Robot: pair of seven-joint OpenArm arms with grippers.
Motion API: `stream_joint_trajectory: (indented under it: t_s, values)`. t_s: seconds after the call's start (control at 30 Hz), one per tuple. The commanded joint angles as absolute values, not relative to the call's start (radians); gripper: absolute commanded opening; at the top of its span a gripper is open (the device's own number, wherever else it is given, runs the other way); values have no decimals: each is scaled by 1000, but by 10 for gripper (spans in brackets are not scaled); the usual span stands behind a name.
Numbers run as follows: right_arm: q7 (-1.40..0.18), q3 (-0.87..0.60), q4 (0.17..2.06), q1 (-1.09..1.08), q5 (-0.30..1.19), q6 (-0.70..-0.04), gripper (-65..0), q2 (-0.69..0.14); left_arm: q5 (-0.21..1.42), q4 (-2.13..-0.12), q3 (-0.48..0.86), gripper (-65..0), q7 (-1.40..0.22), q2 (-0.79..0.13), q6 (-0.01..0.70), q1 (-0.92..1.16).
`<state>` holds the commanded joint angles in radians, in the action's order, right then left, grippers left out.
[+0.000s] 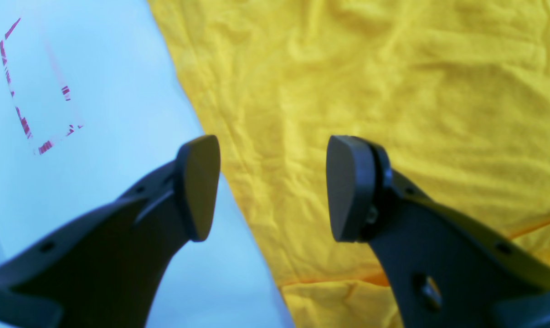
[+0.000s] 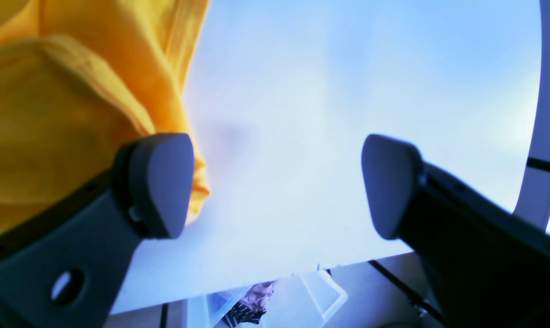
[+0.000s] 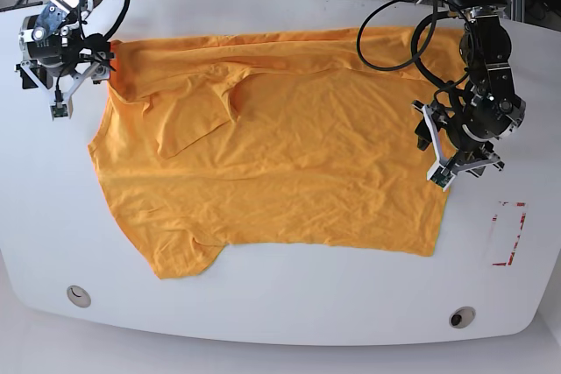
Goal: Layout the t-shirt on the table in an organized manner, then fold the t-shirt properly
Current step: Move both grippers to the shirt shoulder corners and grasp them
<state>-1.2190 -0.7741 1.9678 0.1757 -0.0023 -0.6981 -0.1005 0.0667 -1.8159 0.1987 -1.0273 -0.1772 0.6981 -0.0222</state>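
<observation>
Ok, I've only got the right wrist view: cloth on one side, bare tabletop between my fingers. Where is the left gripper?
Observer: The left gripper is over the t-shirt, near one side edge; its fingers are open.

Operator: Any marking on the table by that edge?

Observer: Yes, a broken red outline on the table, beside the shirt and not under it.

Operator: And is the shirt folded up yet?

Observer: No. The base view shows it spread wide, with a loose flap lying across it near the right gripper.
</observation>
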Motion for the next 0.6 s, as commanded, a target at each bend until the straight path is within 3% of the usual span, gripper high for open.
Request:
stream_joint_trajectory:
  t_s: [0.6]
  values:
    - [-1285,-771,1968,137,-2,-698,-103,-97,67,-1816,200,-304,-1024,-177,698,-8]
